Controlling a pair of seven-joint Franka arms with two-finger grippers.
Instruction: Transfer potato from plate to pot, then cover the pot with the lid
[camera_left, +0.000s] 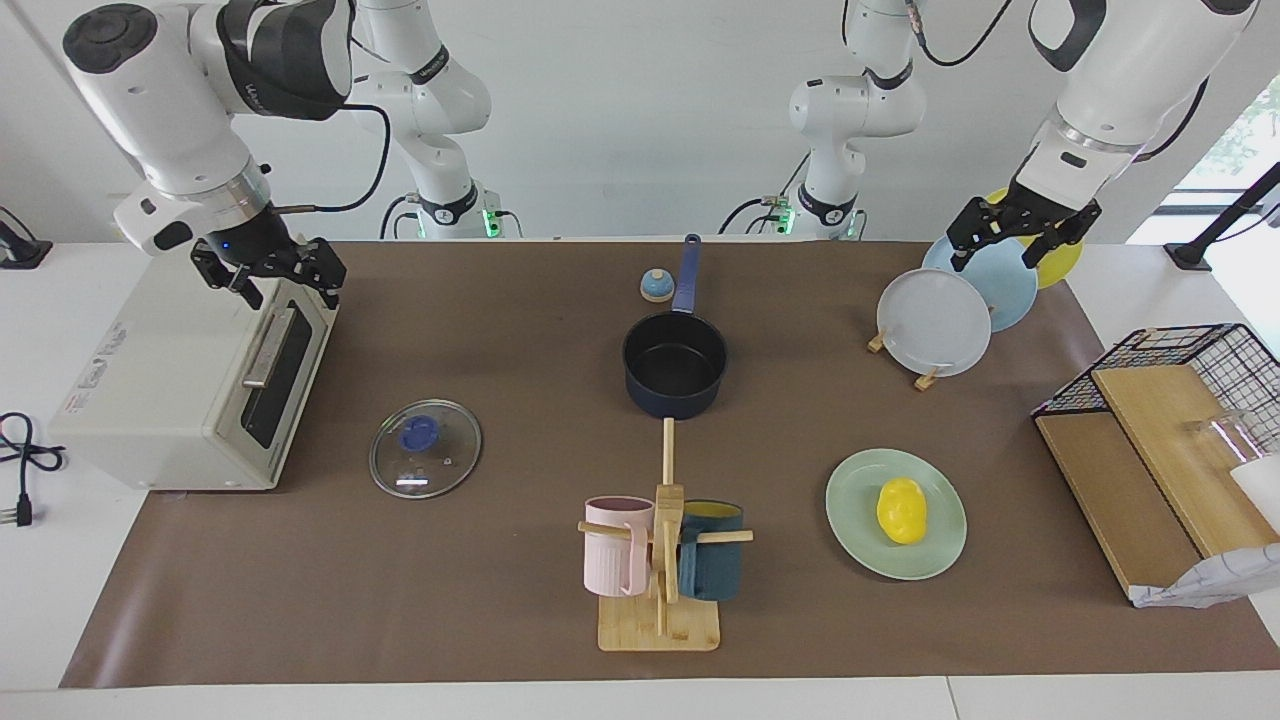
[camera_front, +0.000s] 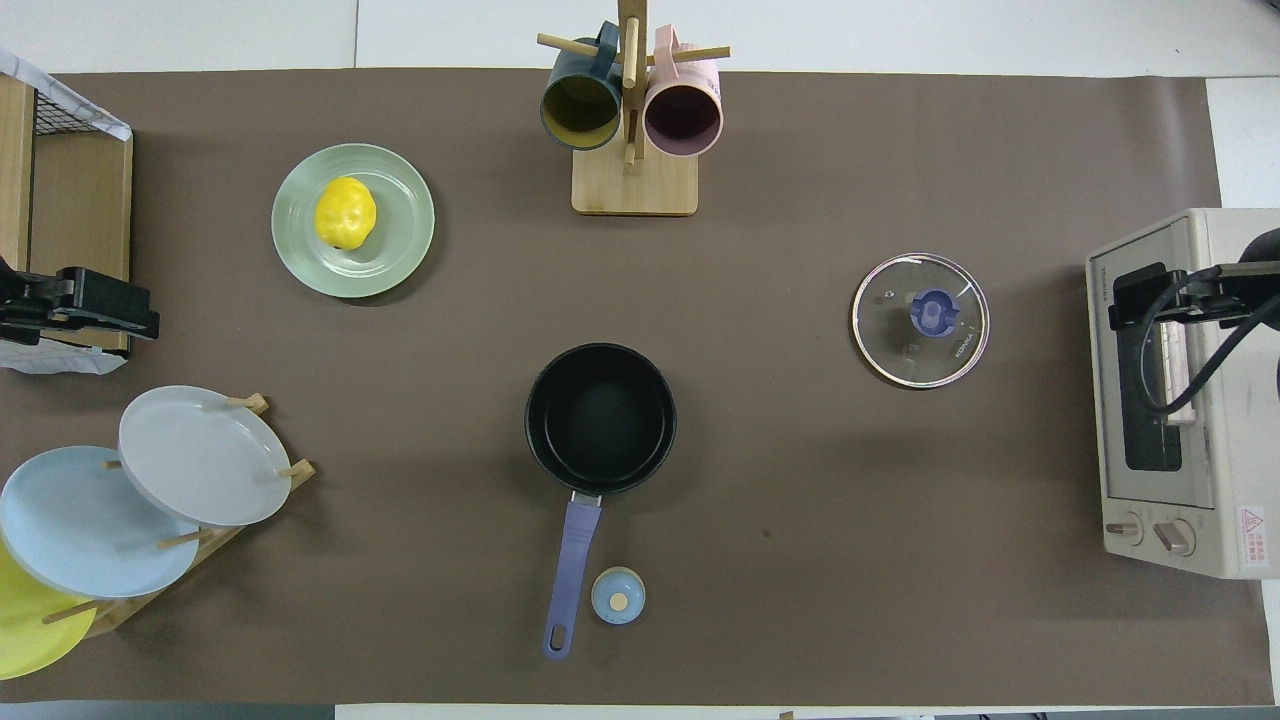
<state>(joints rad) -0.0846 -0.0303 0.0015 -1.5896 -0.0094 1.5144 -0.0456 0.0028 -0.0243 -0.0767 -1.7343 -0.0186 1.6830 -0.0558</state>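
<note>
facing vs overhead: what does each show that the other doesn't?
Facing only: both arms in part, left gripper open beside the upright plates, right gripper open over the toaster oven.

Overhead only: oven knobs, mug insides.

Both: potato on the plate, empty pot, lid flat on the table.

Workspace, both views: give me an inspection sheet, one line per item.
Surface: brown mat on white table.
Job's things: potato on plate; pot empty, uncovered; lid flat on the mat, beside the toaster oven.
Clutter: mug rack, bell, plate rack, wire basket.
Grippers: left gripper open, beside the plate rack; right gripper open, over the oven; both wait.
Cables: black cord beside the oven.
Surroundings: white wall, a window.
</note>
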